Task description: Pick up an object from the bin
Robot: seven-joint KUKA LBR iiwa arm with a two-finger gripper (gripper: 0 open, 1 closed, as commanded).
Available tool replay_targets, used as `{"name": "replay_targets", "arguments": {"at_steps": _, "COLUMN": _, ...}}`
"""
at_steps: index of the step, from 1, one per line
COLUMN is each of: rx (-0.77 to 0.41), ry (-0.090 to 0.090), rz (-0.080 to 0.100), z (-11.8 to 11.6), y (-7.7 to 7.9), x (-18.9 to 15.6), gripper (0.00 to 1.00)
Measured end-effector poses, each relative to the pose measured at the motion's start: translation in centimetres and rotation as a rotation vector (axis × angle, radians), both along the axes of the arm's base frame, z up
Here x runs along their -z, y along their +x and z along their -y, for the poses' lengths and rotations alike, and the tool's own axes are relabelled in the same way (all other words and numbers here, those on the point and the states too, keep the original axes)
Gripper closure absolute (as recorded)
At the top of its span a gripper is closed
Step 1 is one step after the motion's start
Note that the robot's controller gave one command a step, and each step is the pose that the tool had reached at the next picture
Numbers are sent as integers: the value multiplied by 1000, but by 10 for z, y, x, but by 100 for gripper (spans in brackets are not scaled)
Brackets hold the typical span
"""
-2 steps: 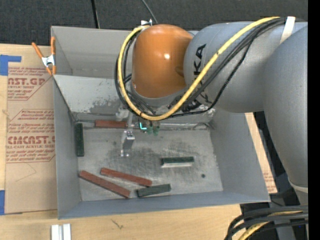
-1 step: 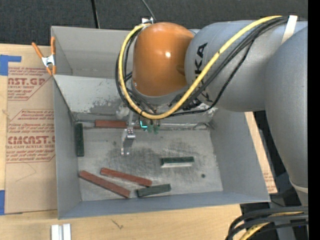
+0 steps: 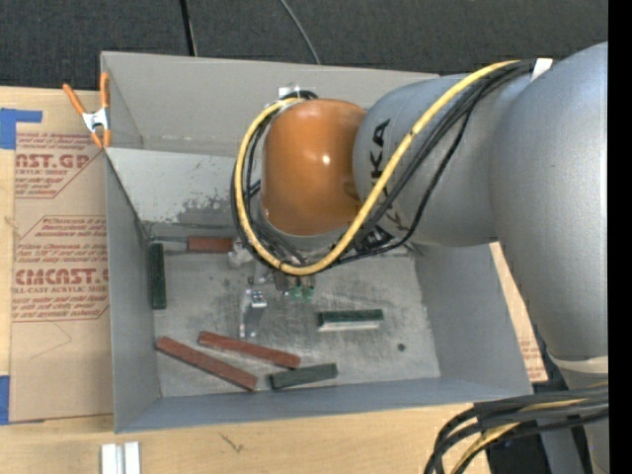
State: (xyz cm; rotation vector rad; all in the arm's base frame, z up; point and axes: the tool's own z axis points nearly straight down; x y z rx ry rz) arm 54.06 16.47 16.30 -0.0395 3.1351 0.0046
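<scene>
Camera view showed the arm [image 3: 474, 146] with its orange cover [image 3: 306, 166] above the grey bin [image 3: 128, 205]. The gripper [image 3: 257, 302] hung low over mid-floor, and its opening could not be told. The red-brown bar [image 3: 247, 350] lay nearest, just in front, with a green strip [image 3: 349, 318] beside.

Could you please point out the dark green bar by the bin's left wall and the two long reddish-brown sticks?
Dark green bar by the left wall [image 3: 156, 276]: camera view, its middle.
Upper long reddish-brown stick [image 3: 249, 350]: camera view, its middle.
Lower long reddish-brown stick [image 3: 205, 363]: camera view, its middle.
</scene>
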Motion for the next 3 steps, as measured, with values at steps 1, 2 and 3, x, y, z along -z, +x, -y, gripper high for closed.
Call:
{"name": "replay_targets", "arguments": {"at_steps": 1, "rx": -114, "ry": -3, "rz": -4, "z": 4, "y": -10, "x": 48, "gripper": 0}}
{"name": "replay_targets", "arguments": {"at_steps": 2, "rx": 20, "ry": 2, "rz": 10, "z": 19, "y": -36, "x": 84, "gripper": 100}}
{"name": "replay_targets", "arguments": {"at_steps": 3, "rx": 20, "ry": 2, "rz": 10, "z": 19, "y": -36, "x": 84, "gripper": 100}}
